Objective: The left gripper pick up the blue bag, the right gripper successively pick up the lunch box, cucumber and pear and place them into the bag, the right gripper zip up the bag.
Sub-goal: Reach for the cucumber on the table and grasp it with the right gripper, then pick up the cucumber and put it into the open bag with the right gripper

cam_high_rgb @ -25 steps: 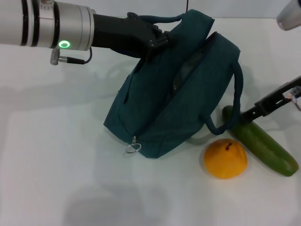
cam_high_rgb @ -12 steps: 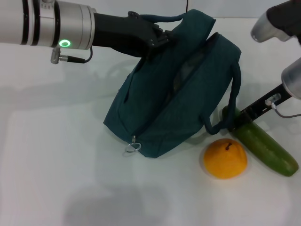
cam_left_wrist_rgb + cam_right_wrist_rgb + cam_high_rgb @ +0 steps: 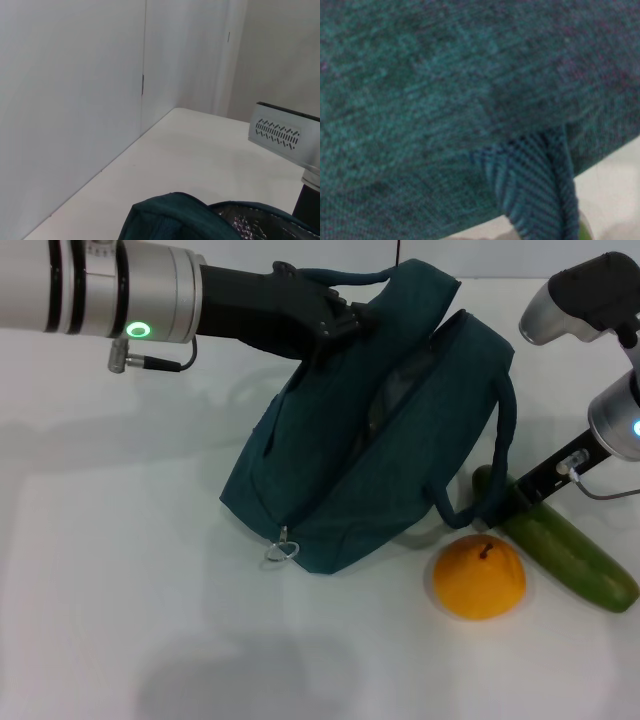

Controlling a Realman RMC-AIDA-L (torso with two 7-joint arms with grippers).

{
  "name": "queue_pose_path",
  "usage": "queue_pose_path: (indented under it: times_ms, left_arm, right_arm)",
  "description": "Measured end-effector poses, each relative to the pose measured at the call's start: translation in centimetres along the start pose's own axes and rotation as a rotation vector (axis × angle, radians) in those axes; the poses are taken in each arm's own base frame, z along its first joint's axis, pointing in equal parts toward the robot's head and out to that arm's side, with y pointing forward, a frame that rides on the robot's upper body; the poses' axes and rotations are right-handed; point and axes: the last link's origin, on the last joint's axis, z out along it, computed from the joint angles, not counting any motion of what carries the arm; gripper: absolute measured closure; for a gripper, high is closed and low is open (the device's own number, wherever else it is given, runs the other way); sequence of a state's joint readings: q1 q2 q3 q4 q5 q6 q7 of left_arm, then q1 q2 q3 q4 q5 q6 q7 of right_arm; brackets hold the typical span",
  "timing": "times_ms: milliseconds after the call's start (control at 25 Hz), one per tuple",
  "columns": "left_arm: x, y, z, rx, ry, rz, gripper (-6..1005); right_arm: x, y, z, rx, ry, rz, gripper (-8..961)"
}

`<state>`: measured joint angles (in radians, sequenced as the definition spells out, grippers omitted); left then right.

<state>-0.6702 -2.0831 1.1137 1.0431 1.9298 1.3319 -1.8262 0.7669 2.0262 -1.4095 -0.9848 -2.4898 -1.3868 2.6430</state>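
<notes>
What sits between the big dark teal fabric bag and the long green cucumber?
In the head view, the bag's padded loop handle hangs there, with the right gripper at the cucumber's near end.

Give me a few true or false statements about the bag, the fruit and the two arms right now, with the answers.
1. The left gripper holds the blue bag by the fabric of its side. True.
2. The pear is inside the bag. False: it sits on the table in front of the bag's right corner.
3. The cucumber lies on the table to the right of the pear. True.
4. The bag's zipper pull hangs at its lower front corner. True.
5. The right gripper hovers high above the bag. False: it is down low by the cucumber's near end and the bag's hanging handle.
</notes>
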Motion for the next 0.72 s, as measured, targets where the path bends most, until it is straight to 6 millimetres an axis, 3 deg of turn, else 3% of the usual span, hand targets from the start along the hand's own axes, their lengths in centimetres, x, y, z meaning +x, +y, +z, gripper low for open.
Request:
queue_pose_path:
  times_ms: [240, 400, 720]
  left_arm:
    - [0.1, 0.0, 0.0, -0.001, 0.001, 0.003, 956]
    - [0.1, 0.0, 0.0, 0.000, 0.001, 0.004, 956]
    - [-0.5, -0.2, -0.1, 0.012, -0.021, 0.007, 956]
  right_arm:
    - [0.2, -0.2, -0.1, 0.006, -0.003, 0.004, 347]
    - [0.5, -0.8, -0.7, 0.018, -0.024, 0.014, 344]
    - [3.1, -4.3, -5.9, 0.082, -0.291, 0.126, 339]
